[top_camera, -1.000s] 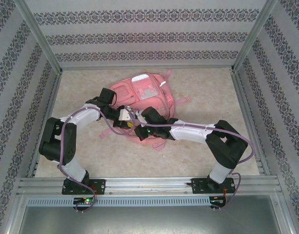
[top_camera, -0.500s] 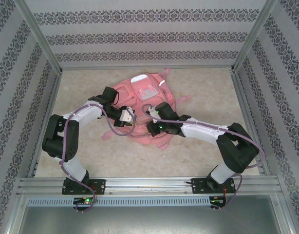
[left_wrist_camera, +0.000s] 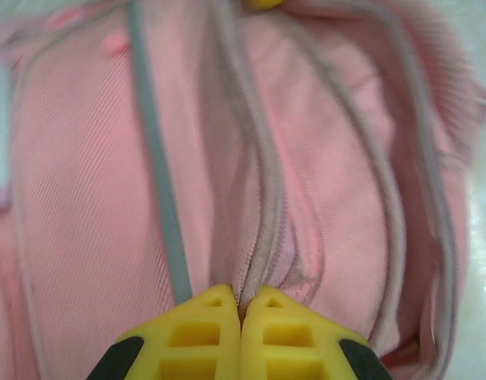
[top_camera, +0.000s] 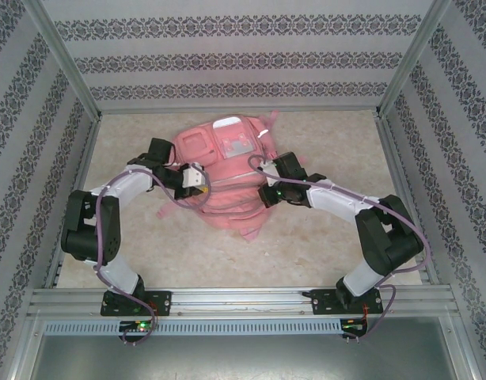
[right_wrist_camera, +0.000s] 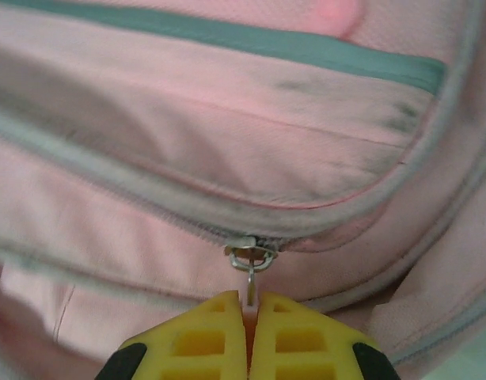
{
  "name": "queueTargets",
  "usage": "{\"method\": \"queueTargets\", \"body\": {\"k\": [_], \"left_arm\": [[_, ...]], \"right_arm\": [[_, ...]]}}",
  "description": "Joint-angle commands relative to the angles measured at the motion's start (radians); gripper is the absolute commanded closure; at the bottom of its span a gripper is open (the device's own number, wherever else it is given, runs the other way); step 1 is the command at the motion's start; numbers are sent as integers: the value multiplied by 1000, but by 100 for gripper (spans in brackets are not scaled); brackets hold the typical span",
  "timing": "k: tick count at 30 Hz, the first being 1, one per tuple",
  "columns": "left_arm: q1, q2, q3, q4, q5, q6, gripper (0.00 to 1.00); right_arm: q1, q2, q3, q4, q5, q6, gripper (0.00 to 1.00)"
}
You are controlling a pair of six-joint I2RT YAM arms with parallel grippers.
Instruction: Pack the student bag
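Observation:
The student bag (top_camera: 227, 162), a large pink backpack, lies flat in the middle of the table. My left gripper (top_camera: 200, 184) is at the bag's left side. In the left wrist view it (left_wrist_camera: 241, 305) is shut, and its yellow fingertips (left_wrist_camera: 207, 317) pinch the fabric along a grey zip seam (left_wrist_camera: 259, 237). My right gripper (top_camera: 267, 184) is at the bag's right side. There it (right_wrist_camera: 250, 301) is shut on the thin metal zipper pull (right_wrist_camera: 251, 286), which hangs from the slider (right_wrist_camera: 251, 255). The zip (right_wrist_camera: 108, 178) to the left of the slider looks closed.
Patterned walls (top_camera: 37, 142) and metal frame rails (top_camera: 227, 297) enclose the beige table (top_camera: 338, 142). A pink strap (top_camera: 294, 163) trails off the bag's right side, and a strap loop (top_camera: 170, 214) lies at its lower left.
My right gripper has travelled from the bag's lower middle up and to the right along the zip, holding the pull. The left gripper has shut on the bag's edge and shifted up and left.

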Motion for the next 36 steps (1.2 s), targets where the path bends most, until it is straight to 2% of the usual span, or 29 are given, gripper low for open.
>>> {"method": "queueTargets", "body": {"k": [1, 3, 4, 5, 7, 8, 10, 11, 14, 16, 18, 20, 26, 29, 30, 32, 34, 36], "left_arm": [[66, 32, 34, 254, -310, -379, 83], [81, 42, 60, 211, -299, -416, 82], [81, 37, 58, 208, -286, -424, 76], [81, 22, 46, 214, -240, -423, 66], [79, -20, -6, 252, -92, -395, 41], [78, -41, -28, 260, -1, -362, 35], [73, -79, -75, 245, 191, -254, 29], [64, -87, -87, 233, 227, -217, 28], [11, -81, -54, 81, 212, -64, 28], [-36, -48, 16, -77, 156, 64, 28], [-81, -10, 78, -167, 96, 138, 30], [-116, 22, 106, -186, 62, 164, 30], [-167, 98, 99, -48, 26, 110, 38], [-180, 120, 98, -57, -4, 134, 44], [-183, 123, 101, -59, -19, 133, 51], [-186, 126, 107, -66, -41, 120, 71], [-187, 123, 123, -106, -49, 132, 99], [-187, 107, 132, -139, -45, 156, 100]], "right_arm": [[67, 0, 36, -44, -71, -52, 100], [113, 11, 70, -45, -74, -42, 100], [130, 17, 88, -48, -78, -38, 100], [145, 26, 105, -49, -79, -30, 100], [161, 42, 131, -45, -91, -19, 100], [164, 49, 141, -43, -96, -15, 100], [167, 63, 156, -46, -115, -11, 100], [166, 66, 158, -49, -120, -13, 100], [167, 66, 157, -53, -129, -24, 100], [166, 60, 150, -52, -143, -23, 100], [167, 56, 141, -43, -174, -13, 100], [171, 51, 127, -18, -194, 2, 100], [179, 42, 98, 13, -203, 40, 100], [179, 30, 81, 21, -195, 50, 100], [178, 24, 74, 20, -191, 51, 100], [177, 14, 64, 16, -188, 51, 100], [171, 1, 51, -1, -171, 39, 100], [153, -11, 37, -29, -143, 11, 100]]}}
